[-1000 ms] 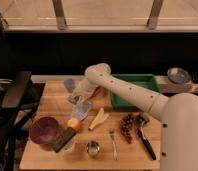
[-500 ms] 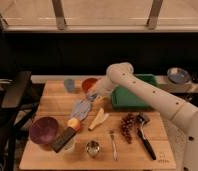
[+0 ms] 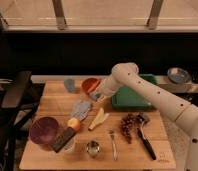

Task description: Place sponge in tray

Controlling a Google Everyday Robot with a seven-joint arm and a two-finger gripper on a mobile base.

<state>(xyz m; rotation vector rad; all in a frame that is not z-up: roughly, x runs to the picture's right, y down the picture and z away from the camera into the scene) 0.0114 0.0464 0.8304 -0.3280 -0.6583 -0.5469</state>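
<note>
The green tray (image 3: 134, 98) sits at the back right of the wooden table (image 3: 52, 100). A dark block with a pale underside, which looks like the sponge (image 3: 65, 139), lies at the front left beside a purple bowl (image 3: 43, 131). My gripper (image 3: 97, 94) hangs at the end of the white arm, just in front of a red bowl (image 3: 90, 83) and left of the tray. It is above and to the right of a blue-grey cloth-like thing (image 3: 81, 108). It seems to hold a small, thin blue-grey thing.
Also on the table are a blue-grey cup (image 3: 69, 84), an orange fruit (image 3: 73, 123), a yellow banana-like piece (image 3: 98, 119), grapes (image 3: 127, 126), a black-handled tool (image 3: 145, 137), a fork (image 3: 113, 145) and a metal cup (image 3: 93, 148). A silver bowl (image 3: 177, 75) sits far right.
My gripper has moved right, from over the blue-grey cloth-like thing to just in front of the red bowl, nearer the tray. The table objects have not moved.
</note>
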